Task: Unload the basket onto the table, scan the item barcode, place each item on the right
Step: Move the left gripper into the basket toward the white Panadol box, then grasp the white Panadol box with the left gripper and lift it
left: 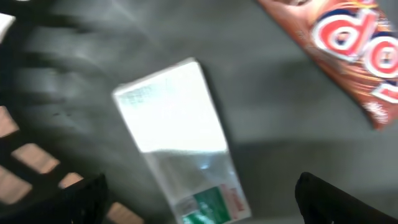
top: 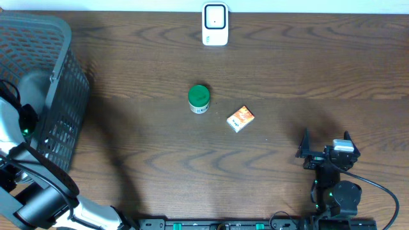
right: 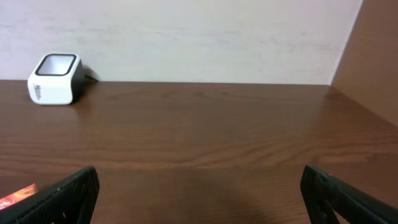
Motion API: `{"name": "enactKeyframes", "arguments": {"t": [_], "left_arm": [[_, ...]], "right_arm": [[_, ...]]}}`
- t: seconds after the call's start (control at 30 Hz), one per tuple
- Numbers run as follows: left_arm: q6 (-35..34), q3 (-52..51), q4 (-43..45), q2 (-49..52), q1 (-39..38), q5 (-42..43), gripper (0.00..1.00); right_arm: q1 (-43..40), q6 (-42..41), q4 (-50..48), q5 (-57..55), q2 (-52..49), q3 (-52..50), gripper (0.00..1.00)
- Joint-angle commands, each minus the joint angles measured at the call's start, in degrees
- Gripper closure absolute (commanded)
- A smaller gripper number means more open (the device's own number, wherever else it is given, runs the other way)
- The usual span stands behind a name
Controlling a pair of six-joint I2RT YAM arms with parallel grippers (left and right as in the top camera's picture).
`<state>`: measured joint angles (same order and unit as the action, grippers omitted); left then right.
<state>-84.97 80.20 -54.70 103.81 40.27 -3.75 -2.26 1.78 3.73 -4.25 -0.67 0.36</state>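
While both hands are spread wide and nothing is gripped by either, the white box-shaped barcode scanner point(top: 215, 24) is seen standing at the far edge of the dark wooden desk point(top: 287, 70), its window facing up. The grey plastic mesh basket point(top: 61, 76) is placed well to the left of the scanner, at the desk's left end, and the left hand point(left: 202, 179) is held inside it, fingers parted above a white rectangular packet point(left: 171, 118) with a green and red label at its near end. That packet lies flat and aslant on the basket floor, apart from both fingertips; whether it is touched cannot be told. A brown and red snack bag point(left: 348, 43) is seen beyond it in the same basket. A small jar with a green lid point(top: 199, 98) stands on the desk nearer than the scanner and slightly left of it, with a small orange carton point(top: 240, 118) just beside the jar, to its right. The right hand point(top: 326, 142) is held well above the desk, well nearer than the scanner and to its right, fully open and empty.
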Motion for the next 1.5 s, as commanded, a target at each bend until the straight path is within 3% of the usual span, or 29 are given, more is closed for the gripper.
{"name": "enactKeyframes", "arguments": {"t": [0.0,0.83,1.1,1.47], "left_arm": [[-1.11,-0.22,1.20,-0.07,-0.61,-3.02,0.03],[-1.31,-0.22,2.45,9.68,-0.61,0.24,0.03],[-0.48,0.70,1.66,9.03,-0.33,7.04,0.03],[0.39,0.57,0.79,8.61,-0.52,3.28,0.03]], "right_arm": [[0.55,0.44,0.31,0.24,0.39,-0.04,0.01],[0.55,0.42,0.28,0.24,0.39,-0.04,0.01],[0.55,0.42,0.31,0.24,0.39,-0.04,0.01],[0.55,0.42,0.31,0.24,0.39,-0.04,0.01]]}}
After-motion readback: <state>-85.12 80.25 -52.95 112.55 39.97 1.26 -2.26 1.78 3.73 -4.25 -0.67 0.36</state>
